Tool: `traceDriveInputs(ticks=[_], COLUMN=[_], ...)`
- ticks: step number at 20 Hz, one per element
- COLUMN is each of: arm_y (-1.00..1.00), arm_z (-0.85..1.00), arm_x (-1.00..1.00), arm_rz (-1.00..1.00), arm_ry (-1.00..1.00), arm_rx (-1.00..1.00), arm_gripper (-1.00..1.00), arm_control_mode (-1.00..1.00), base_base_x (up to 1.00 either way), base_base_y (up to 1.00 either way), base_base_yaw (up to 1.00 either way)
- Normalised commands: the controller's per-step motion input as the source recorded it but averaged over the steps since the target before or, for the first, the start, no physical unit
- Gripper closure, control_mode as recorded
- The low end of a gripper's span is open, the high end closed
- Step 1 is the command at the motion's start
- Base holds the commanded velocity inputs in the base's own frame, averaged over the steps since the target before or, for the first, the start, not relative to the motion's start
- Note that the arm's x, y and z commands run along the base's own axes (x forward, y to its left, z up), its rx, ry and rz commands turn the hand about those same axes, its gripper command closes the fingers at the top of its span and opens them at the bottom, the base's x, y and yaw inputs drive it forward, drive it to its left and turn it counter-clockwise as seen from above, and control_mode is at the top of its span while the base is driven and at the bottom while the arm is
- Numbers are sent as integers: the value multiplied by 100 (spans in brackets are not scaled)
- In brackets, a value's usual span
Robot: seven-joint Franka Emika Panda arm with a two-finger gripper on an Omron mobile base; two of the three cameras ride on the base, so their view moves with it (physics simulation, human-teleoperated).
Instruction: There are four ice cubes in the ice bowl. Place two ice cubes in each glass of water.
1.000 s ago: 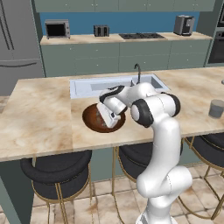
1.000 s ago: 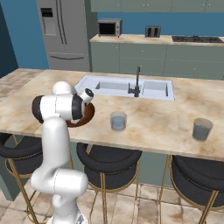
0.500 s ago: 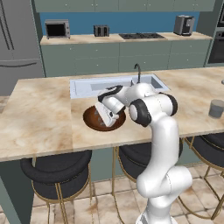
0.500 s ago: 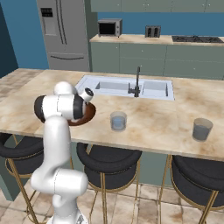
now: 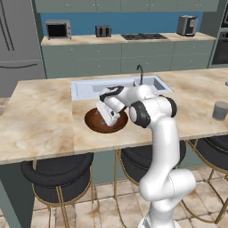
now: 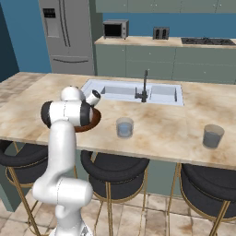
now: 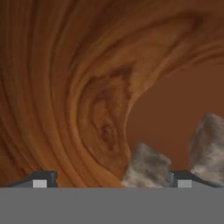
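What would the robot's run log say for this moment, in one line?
phase: reaching into ice bowl | gripper: open, astride one ice cube | glasses: no ice seen

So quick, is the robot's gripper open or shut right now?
Gripper: open, holding nothing, low inside the round reddish-brown wooden bowl, with a small greyish ice cube between its fingertips.

Pretty standard kitchen setup here. Big island bench (image 5: pixel 40 116) with a beige marble top and a sink (image 6: pixel 133 92) sunk into it, dark faucet (image 6: pixel 144 85) at the near edge. Black round stools (image 5: pixel 58 171) on thin brass legs are tucked under the near side. The floor (image 6: pixel 152 221) is tan stone tile. Behind, a blue wall (image 5: pixel 124 22) over grey-green cabinets (image 5: pixel 133 58), with a microwave (image 5: pixel 58 29), toaster (image 5: pixel 103 31) and cooktop (image 5: pixel 142 36) on that back counter. Steel fridge (image 6: pixel 67 34) stands at the left.
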Motion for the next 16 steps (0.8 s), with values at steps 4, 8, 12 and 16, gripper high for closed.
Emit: traceDriveInputs(ticks=[4,8,12,16], arm_y=[0,1,0,0], arm_z=[-18,-31,-31,-33], arm_x=[8,0,0,-27], arm_rz=[0,0,0,0], arm_ry=[9,11,9,5], arm_rx=[0,0,0,0], arm_gripper=[-100,-100,-100,-100], arm_control_mode=[-100,-100,-100,-100], base_base_x=[0,0,0,0], base_base_y=[0,0,0,0], base_base_yaw=[0,0,0,0])
